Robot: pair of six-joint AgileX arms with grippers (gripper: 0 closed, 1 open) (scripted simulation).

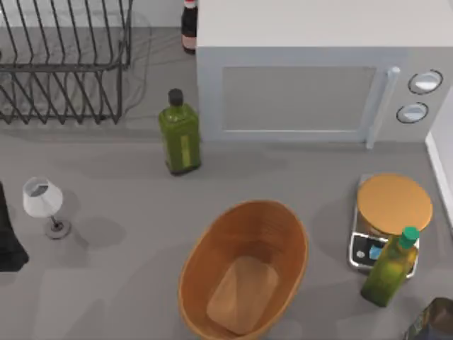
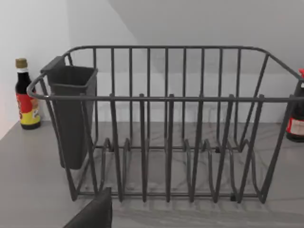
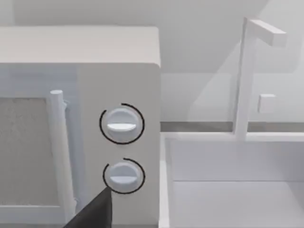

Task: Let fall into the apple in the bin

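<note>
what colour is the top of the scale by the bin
Orange, a plain round top on the scale, right of the bin; the top view shows it best.

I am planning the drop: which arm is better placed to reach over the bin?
Hard to say. The right arm is out of the top view, and a green bottle stands right of the bin. The left arm sits at the left edge.

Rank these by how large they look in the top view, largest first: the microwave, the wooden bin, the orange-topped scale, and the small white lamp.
1. Microwave
2. Bin
3. Scale
4. Lamp

The gaps between them are plain, so there are no ties.
</note>
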